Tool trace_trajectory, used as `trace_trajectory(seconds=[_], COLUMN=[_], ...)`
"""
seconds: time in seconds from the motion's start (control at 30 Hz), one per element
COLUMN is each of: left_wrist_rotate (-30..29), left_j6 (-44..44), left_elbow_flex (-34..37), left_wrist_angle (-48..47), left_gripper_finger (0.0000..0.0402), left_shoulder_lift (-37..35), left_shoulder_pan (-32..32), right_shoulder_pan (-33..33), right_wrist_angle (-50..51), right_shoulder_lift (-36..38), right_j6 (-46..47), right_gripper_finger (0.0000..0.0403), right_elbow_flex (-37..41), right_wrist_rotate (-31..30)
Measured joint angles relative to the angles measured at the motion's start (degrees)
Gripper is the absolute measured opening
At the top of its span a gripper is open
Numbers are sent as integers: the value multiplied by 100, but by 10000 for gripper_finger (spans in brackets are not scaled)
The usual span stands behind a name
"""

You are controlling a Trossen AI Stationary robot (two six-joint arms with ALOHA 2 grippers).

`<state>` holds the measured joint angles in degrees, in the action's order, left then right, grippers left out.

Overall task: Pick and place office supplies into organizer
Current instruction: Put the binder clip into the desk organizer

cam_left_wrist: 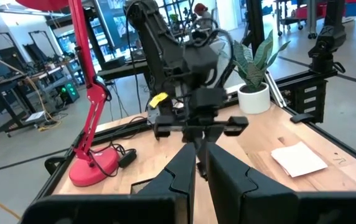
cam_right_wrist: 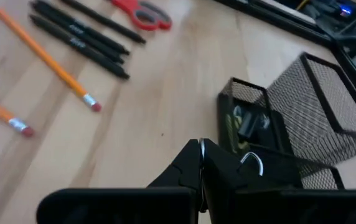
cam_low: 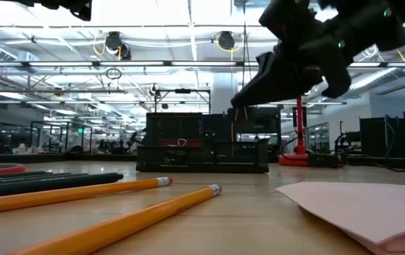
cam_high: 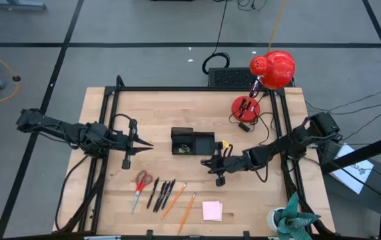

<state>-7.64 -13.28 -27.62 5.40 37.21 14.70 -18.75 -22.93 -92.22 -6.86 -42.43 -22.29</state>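
Looking straight down, the high view alone takes in the whole wooden table (cam_high: pixel 197 107), with the black mesh organizer (cam_high: pixel 192 143) at frame centre and the supplies in a row along the lower edge: red-handled scissors (cam_high: pixel 141 185), 4 thin black pens (cam_high: pixel 162 194), 2 orange pencils (cam_high: pixel 180 205) and the pale pink sticky-note pad (cam_high: pixel 212 211). At table height, the low view shows the pencils, pens, pad and part of the red scissors handle up close, the organizer beyond them and a dark gripper overhead.

At the upper right of the high view stands the red lamp (cam_high: pixel 270 70), its round base (cam_high: pixel 245 107) on the table; a green plant (cam_high: pixel 290 217) sits at the lower right corner. Nothing lies between the grippers and the organizer.

From the frame's left, the left arm reaches in level, and the left gripper (cam_high: pixel 144 143) hangs left of the organizer, fingers nearly together on nothing. Coming in from the right, the right arm slants down, and the right gripper (cam_high: pixel 208 162) hovers just below and right of the organizer, fingers closed. Its wrist view shows a thin wire loop at the fingertips (cam_right_wrist: pixel 201 163); whether it is held is unclear. Small dark and yellow pieces (cam_right_wrist: pixel 243 127) lie in 1 low compartment.
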Motion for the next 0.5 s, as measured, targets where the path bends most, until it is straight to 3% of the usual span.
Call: trace_trajectory(seconds=[0.23,0.3,0.5], left_wrist_rotate=[0,0,0], left_j6=[-39,-37,9], left_elbow_flex=[0,0,0], left_wrist_angle=[4,32,62], left_gripper_finger=[47,47,47], left_shoulder_lift=[1,0,2], left_shoulder_pan=[2,2,2], right_shoulder_pan=[464,601,896], right_wrist_angle=[-2340,-2689,-2779], right_shoulder_lift=[-185,-368,-1177], right_j6=[-9,-8,16], right_gripper_finger=[0,0,0], right_elbow_flex=[567,540,-17], right_wrist_rotate=[1150,1499,1506])
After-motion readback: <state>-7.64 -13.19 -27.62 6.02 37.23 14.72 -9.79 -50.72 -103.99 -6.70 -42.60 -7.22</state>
